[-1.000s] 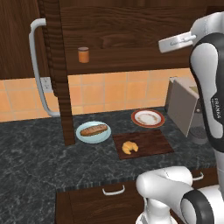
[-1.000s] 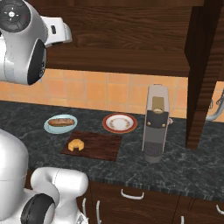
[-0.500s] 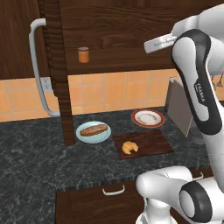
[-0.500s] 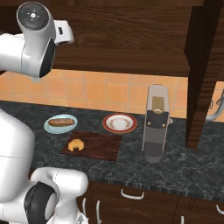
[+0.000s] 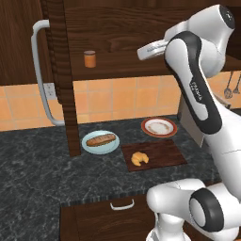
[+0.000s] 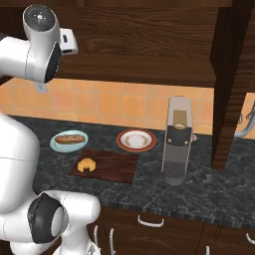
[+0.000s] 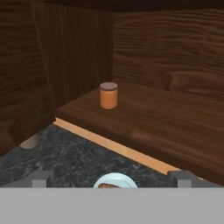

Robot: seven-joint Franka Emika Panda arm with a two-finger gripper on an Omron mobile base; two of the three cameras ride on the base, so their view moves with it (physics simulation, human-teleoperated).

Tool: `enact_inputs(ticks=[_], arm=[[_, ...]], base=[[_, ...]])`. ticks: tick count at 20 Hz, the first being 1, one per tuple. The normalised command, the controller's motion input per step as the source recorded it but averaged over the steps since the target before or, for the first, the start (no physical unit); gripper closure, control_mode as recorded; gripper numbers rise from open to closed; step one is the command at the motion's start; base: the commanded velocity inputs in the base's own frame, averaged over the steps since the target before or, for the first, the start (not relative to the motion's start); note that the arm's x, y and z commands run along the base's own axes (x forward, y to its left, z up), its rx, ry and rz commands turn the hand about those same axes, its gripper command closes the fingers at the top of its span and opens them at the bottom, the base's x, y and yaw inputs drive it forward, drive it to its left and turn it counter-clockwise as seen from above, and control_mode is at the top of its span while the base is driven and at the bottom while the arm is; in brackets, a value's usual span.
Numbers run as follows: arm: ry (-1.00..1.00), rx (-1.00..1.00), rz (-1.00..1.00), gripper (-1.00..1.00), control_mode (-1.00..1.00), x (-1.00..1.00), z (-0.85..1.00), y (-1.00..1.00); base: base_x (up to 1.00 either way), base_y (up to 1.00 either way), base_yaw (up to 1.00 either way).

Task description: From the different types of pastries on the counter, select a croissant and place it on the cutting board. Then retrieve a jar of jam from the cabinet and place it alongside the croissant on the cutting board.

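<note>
Since 1 s ago the arm's upper links have swung left across the left base view, hand end now nearer the open cabinet (image 5: 117,33); nothing else has shifted. Cabinet door stands open w/ its long curved bar handle (image 5: 40,75) facing the room. Counter (image 5: 42,174), dark marbled, runs below. Tall grey appliance (image 6: 177,141) stands on it, right of the plates. Cutting board (image 6: 112,166) lies flat on the counter, croissant (image 5: 139,158) on its left part, rest of board bare. Pale blue plate (image 5: 92,147) just left of the board holds the brown loaf (image 5: 100,139). Red-rimmed plate (image 6: 136,140) sits behind the board, apart from it. Jar of jam (image 7: 108,95) upright on the cabinet shelf, near the left wall, lid on, untouched. Gripper (image 7: 110,178): fingertips (image 7: 40,178) wide apart at the bottom of the hand view, nothing between them, well short of the jar & aimed toward it.
</note>
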Motion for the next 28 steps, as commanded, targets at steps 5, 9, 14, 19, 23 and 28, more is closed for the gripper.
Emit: enact_inputs(ticks=[5, 9, 14, 19, 23, 28], arm=[[0.14, -0.07, 0.00, -1.00, -1.00, 0.36, 0.00, 0.68], [0.12, -0.06, -0.02, -1.00, -1.00, 0.41, 0.00, 0.48], [-0.04, -0.01, -0.01, -1.00, -1.00, 0.41, 0.02, 0.03], [-0.11, -0.07, -0.05, -1.00, -1.00, 0.74, 0.09, 0.27], [0.01, 0.00, 0.00, -1.00, -1.00, 0.00, 0.00, 0.00], [0.01, -0.03, 0.01, -1.00, -1.00, 0.13, -0.04, 0.19]], base=[[0.00, 0.00, 0.00], [0.00, 0.00, 0.00], [0.00, 0.00, 0.00], [0.00, 0.00, 0.00], [0.00, 0.00, 0.00], [0.00, 0.00, 0.00]])
